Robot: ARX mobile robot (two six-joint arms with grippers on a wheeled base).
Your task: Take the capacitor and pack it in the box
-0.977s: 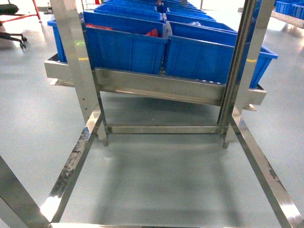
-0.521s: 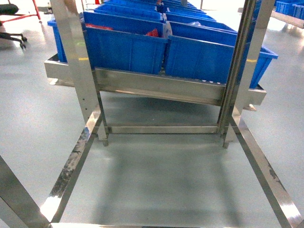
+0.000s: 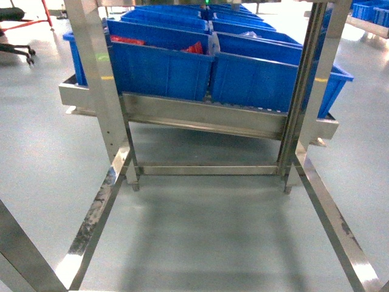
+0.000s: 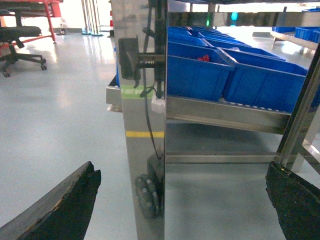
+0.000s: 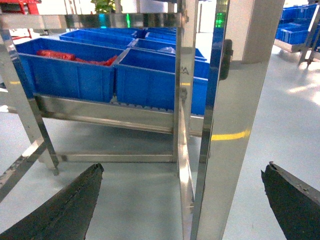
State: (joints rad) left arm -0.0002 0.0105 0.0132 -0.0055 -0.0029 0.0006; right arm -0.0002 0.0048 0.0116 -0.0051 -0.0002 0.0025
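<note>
Blue bins (image 3: pixel 164 67) sit lower in view now — steel rack (image 3: pixel 200 115), grey floor (image 3: pixel 206 231); both grippers spread open.

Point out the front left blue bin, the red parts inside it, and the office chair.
front left blue bin (image 3: pixel 161 73), head view, front wall.
red parts (image 3: pixel 196 47), head view, visible top.
office chair (image 4: pixel 20 42), left wrist view, seat.

Both the left end effector (image 4: pixel 182 200) and right end effector (image 5: pixel 182 200) hang spread wide, holding nothing.

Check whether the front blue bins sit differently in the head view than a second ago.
Yes. The blue bins and their steel rack sit slightly lower in the picture. Bins and rack shifted together, so the camera probably moved, not the bins.
</note>
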